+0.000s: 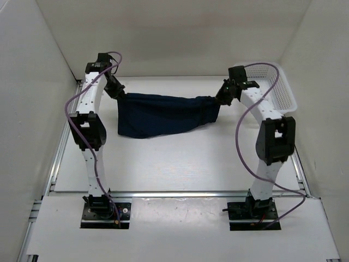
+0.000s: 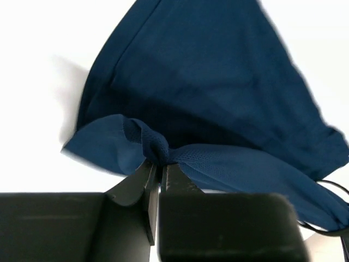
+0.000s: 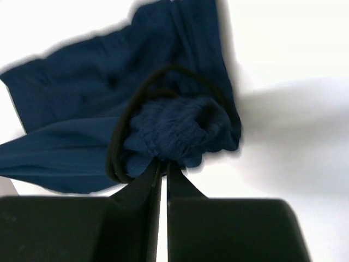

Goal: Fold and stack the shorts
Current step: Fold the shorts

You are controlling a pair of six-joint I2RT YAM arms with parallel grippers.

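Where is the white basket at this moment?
In the top view, the basket stands at the far right corner of the table, to the right of the right pincer that holds the shorts.

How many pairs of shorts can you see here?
1. The navy shorts hang stretched between the left gripper and the right gripper, each shut on one end. The white mesh basket is partly hidden inside.
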